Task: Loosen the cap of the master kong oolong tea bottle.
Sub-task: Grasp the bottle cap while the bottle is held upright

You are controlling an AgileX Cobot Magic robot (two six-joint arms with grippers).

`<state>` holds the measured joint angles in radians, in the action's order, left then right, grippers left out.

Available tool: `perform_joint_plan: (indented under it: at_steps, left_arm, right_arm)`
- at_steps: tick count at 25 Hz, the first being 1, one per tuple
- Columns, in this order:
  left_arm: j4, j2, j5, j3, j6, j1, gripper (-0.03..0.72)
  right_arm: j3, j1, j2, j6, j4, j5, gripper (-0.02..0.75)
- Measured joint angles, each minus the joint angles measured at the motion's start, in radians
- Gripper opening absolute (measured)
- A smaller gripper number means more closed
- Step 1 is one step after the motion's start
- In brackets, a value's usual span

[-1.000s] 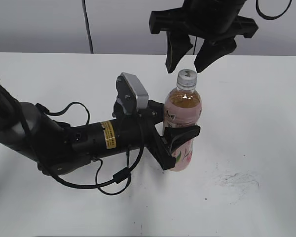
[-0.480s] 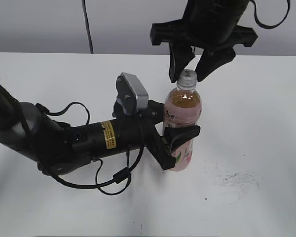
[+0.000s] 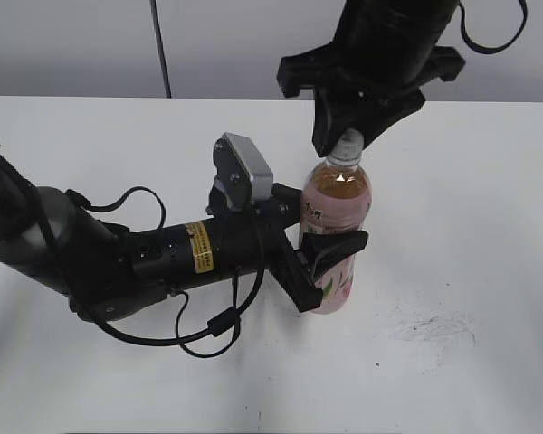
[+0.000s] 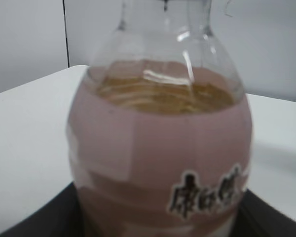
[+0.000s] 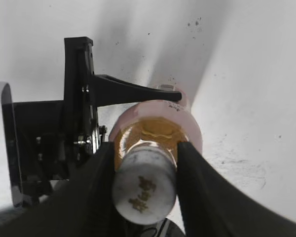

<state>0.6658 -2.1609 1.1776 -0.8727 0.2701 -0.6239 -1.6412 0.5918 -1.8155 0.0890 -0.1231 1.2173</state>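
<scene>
Slim clear plastic master kong oolong tea bottle (image 3: 335, 231) of amber tea, pink label with dark Chinese characters, upright near the middle of the white worktop (image 3: 471, 226). Clamped low on its labelled body by the black left gripper (image 3: 330, 262), reaching in from the left; jaws part open, pressed on either side of the bottle. Seen close in the left wrist view: bottle shoulder (image 4: 160, 123) filling the frame, tea level just below the neck. Small round silver-grey ribbed cap (image 5: 144, 192) on top, dark mark on its pale face. Black right gripper (image 3: 348, 136) hanging over from the far side, jaws straddling the cap and flush against its sides in the right wrist view. Faint dark scuffs (image 3: 434, 330) on the worktop, right of the bottle.
</scene>
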Motion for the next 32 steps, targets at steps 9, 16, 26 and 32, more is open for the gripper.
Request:
perform_joint_plan:
  at_steps: [9,16,26,32]
  left_arm:
    - [0.002,0.0,0.0,0.0,-0.004,-0.003,0.396]
    - [0.002,-0.001,0.001,0.0,-0.004,-0.003,0.396]
    - [0.0,-0.001,0.002,0.0,-0.003,-0.003,0.396]
    - [0.0,-0.001,0.002,0.0,-0.003,-0.003,0.396]
  right_arm:
    - [0.0,0.0,0.0,-0.703,-0.02,-0.006,0.278]
    - [0.0,0.001,0.0,-0.954,-0.026,-0.004,0.278]
    - [-0.088,0.001,0.0,-0.714,-0.072,0.002,0.575]
    - [-0.138,0.001,0.0,-0.051,-0.041,0.002,0.528]
